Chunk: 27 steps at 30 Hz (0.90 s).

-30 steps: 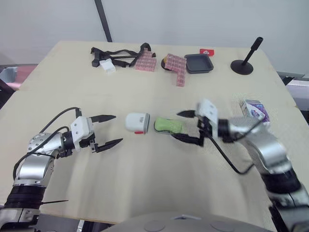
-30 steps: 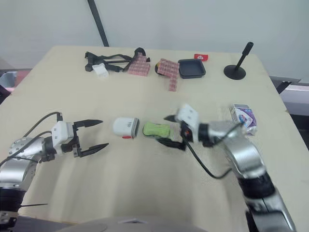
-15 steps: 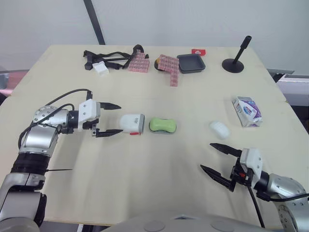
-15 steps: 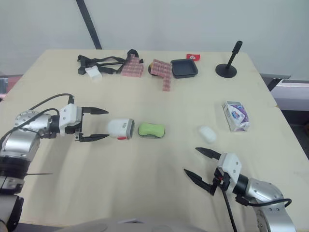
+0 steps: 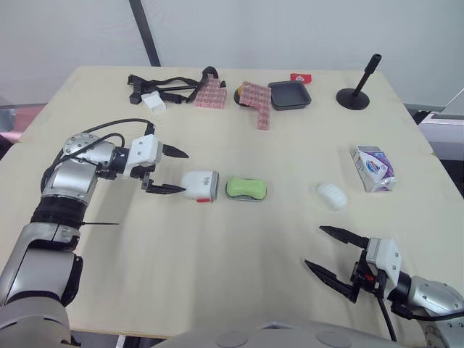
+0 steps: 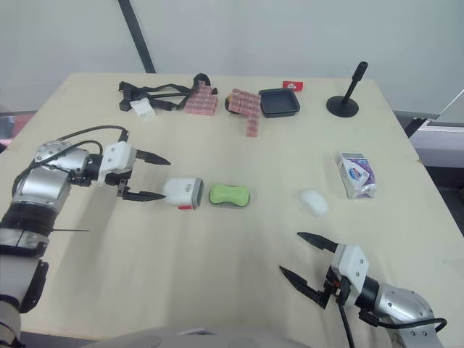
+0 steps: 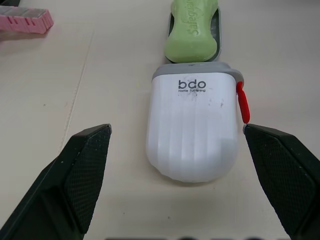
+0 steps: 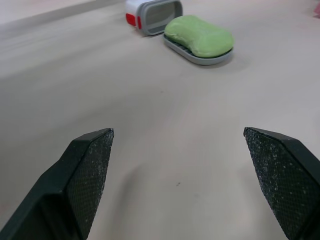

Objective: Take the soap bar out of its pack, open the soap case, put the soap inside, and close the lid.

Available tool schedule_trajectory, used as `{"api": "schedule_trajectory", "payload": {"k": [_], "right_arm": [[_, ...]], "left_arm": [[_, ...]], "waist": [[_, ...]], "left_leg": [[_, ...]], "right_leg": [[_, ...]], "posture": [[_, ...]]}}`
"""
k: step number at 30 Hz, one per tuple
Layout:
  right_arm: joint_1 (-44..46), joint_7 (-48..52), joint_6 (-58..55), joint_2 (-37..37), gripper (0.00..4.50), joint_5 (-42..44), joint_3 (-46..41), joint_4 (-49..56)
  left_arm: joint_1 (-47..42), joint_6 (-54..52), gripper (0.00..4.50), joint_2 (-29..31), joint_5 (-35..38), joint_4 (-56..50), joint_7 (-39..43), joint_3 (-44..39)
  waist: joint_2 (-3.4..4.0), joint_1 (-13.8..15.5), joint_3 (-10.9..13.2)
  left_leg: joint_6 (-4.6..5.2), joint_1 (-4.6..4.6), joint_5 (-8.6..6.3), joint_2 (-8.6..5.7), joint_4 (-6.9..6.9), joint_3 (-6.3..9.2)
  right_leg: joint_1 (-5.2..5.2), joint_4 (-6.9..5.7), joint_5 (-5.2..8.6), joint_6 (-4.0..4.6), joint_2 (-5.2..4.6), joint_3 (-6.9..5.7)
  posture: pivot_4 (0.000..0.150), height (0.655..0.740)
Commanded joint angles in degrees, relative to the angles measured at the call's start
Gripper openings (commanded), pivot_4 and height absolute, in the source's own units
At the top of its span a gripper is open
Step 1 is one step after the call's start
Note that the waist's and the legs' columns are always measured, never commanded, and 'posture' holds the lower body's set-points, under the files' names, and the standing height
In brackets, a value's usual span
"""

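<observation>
1. We see wide bare bench (image 5: pixel 217 268) across the near middle. The clutter sits along the far edge: black straps (image 5: pixel 167 81), pink blocks (image 5: pixel 257 98), a black tray (image 5: pixel 289 95) and a black stand (image 5: pixel 357 94).
2. The right gripper (image 5: pixel 314 246) hangs low by the near edge on the right, fingers spread wide, nothing between them, well apart from the case.
3. The left gripper (image 5: pixel 183 173) is at the closed end of the white lid (image 5: pixel 201 185), fingers apart on either side of it. One fingertip (image 7: pixel 270 160) sits right by the red tab; we cannot tell if it touches.
4. Writing: "bdo" reads clearly on the lid, with a smaller line under it too small to read. The green soap (image 5: pixel 246 188) carries raised letters starting "Safegu".
5. The green soap lies on the grey base (image 8: pixel 200 59), just at the lid's open mouth, not inside it.
6. The purple-and-white pack (image 5: pixel 374 167) lies near the right edge, with a white oval piece (image 5: pixel 331 196) on the bare bench near it.
</observation>
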<state>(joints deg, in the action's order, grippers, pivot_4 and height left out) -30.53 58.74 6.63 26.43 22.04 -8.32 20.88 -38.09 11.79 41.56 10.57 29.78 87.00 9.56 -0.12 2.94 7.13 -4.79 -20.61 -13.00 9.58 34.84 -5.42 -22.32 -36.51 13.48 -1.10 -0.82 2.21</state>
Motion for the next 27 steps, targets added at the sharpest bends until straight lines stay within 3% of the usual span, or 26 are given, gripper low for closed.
{"api": "schedule_trajectory", "payload": {"k": [1,10,27], "right_arm": [[0.12,0.08,1.25,0.48,4.47,2.99,-0.73,1.50],[1.40,-1.92,3.80,-0.82,4.47,4.19,-1.14,0.89],[0.53,-5.44,2.95,-1.57,4.47,5.32,1.22,3.44]], "left_arm": [[-1.86,-0.21,4.50,-0.14,-1.05,1.36,2.09,0.84],[-2.69,-1.94,4.50,-1.80,-2.29,1.00,2.60,3.02],[-2.98,5.90,4.50,-3.88,-8.03,6.71,-1.10,4.72]], "waist": [[0.00,0.03,0.00],[0.00,0.14,0.00],[0.00,0.18,0.00]], "left_leg": [[0.00,0.01,0.00,0.00,0.00,0.00],[0.00,-0.02,0.00,-0.01,-0.03,0.02],[0.00,-0.01,0.00,-0.03,-0.07,0.09]], "right_leg": [[0.02,0.01,0.00,0.00,0.00,0.00],[0.04,0.06,0.00,0.00,-0.02,-0.05],[0.13,0.15,0.00,-0.01,-0.05,-0.13]], "posture": [[0.150,0.7400],[0.150,0.7400],[0.150,0.7400]]}}
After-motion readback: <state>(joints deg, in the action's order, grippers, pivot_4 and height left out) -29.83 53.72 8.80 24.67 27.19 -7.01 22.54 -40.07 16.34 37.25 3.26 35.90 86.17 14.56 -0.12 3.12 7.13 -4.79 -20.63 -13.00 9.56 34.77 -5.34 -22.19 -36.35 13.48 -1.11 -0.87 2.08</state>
